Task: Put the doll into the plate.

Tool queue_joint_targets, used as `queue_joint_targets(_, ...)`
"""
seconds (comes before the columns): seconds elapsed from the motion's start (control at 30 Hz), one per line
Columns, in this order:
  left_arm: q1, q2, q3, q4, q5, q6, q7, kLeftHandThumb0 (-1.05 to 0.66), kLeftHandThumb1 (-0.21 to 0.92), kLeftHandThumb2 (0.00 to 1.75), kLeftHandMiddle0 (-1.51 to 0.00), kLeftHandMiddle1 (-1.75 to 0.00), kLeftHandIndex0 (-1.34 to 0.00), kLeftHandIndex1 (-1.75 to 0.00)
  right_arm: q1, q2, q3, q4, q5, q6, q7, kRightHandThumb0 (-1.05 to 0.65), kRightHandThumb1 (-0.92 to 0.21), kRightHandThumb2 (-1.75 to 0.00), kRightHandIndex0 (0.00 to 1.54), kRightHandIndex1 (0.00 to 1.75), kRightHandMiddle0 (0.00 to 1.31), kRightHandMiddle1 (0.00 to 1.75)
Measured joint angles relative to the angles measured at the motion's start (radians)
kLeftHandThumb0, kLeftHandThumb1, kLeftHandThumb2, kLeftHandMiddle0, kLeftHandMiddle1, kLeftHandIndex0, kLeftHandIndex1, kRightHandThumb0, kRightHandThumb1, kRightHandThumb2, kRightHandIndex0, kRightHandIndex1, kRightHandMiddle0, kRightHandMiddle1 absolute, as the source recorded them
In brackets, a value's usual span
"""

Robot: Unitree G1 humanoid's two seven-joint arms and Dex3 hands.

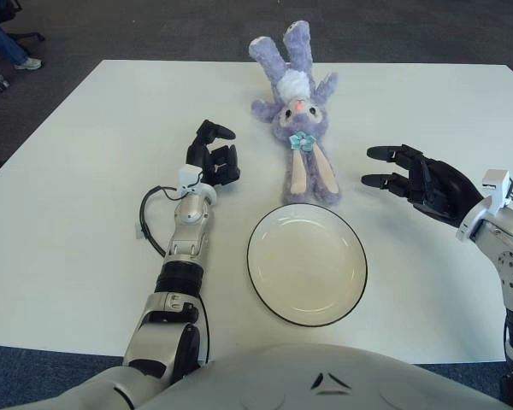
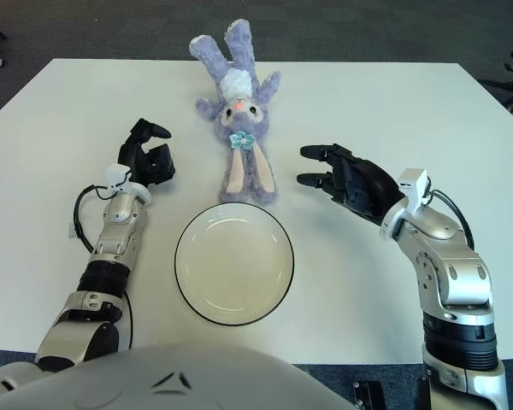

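**Right hand open beside the doll, plate empty**

The right hand (image 2: 338, 177) hangs over the white table (image 1: 77, 162) with its fingers (image 2: 318, 152) spread wide and pointing toward the doll, holding nothing. It is near the doll's ears on their right side but apart from them. In the left eye view the right forearm is cut off by the picture's edge; the right eye view shows it whole down to the elbow. The hand does not touch the tabletop.

The left hand (image 1: 214, 158) shows to the left of the doll, fingers loosely curled with one raised, gripping nothing. Its forearm lies along the table, and a thin black cable (image 1: 147, 218) loops out beside the wrist; where the cable ends is hard to make out.

There is one doll (image 1: 297, 111), a purple plush rabbit. It lies on its back on the table, feet toward the far edge, head toward the robot, its two long ears trailing down to just above the plate. A small pale blue bow sits on its head.

There is one plate (image 1: 350, 256), round, cream, dark-rimmed and empty, lying between the two arms, just in front of the ear tips. Whether the ears touch the rim is unclear.

The robot's grey chest hides the table's near edge. A seated person's leg and shoe (image 1: 17, 58) are cut off at the top left corner.
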Motion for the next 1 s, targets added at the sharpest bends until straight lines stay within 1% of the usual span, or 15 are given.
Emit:
queue_joint_targets(0.23,0.001,0.0,0.0,-0.002,0.0,0.0,0.0,-0.42,0.49,1.1,-1.14,-1.75,-0.48,-1.75,0.001,0.017,0.017,0.0,-0.016,-0.038,-0.022,-0.91,-0.92,-1.01,0.2,0.64,0.0,0.84)
queue_joint_targets(0.43,0.001,0.0,0.0,-0.004,0.0,0.0,0.0,-0.43,0.49,1.1,-1.14,-1.75,-0.48,-1.75,0.003,0.022,0.036,-0.001,-0.041,-0.066,-0.032,-0.9,-0.92,-1.0,0.19,0.63,0.0,0.87)
queue_joint_targets(0.5,0.002,0.0,0.0,-0.005,0.0,0.0,0.0,-0.43,0.49,1.1,-1.14,-1.75,-0.48,-1.75,0.003,0.023,0.045,-0.002,-0.055,-0.078,-0.043,-0.87,-0.92,-0.96,0.19,0.62,0.0,0.9)
queue_joint_targets(0.57,0.003,0.0,0.0,-0.005,-0.001,0.0,0.0,-0.43,0.49,1.1,-1.14,-1.75,-0.48,-1.75,0.0,0.026,0.066,-0.004,-0.088,-0.098,-0.061,-0.83,-0.92,-0.89,0.2,0.62,0.0,0.89)
queue_joint_targets(0.67,0.004,0.001,-0.001,-0.006,0.0,0.0,0.0,-0.42,0.49,1.1,-1.14,-1.75,-0.47,-1.75,-0.012,0.028,0.119,-0.004,-0.177,-0.141,-0.104,-0.77,-0.92,-0.74,0.22,0.6,0.0,0.86)
queue_joint_targets(0.77,0.004,0.001,-0.001,-0.006,0.0,0.0,0.0,-0.42,0.49,1.1,-1.14,-1.75,-0.47,-1.75,-0.031,0.029,0.16,-0.001,-0.249,-0.169,-0.135,-0.75,-0.92,-0.69,0.23,0.6,0.0,0.85)
queue_joint_targets(0.8,0.004,0.001,-0.001,-0.006,0.0,0.0,0.0,-0.42,0.49,1.1,-1.14,-1.75,-0.47,-1.75,-0.038,0.03,0.169,0.0,-0.266,-0.177,-0.143,-0.73,-0.92,-0.65,0.24,0.59,0.0,0.84)
queue_joint_targets(1.0,0.004,0.0,-0.002,-0.007,0.001,0.0,0.0,-0.42,0.49,1.09,-1.14,-1.75,-0.47,-1.75,-0.127,0.032,0.25,0.08,-0.411,-0.228,-0.199,-0.71,-0.9,-0.55,0.2,0.53,0.0,0.83)
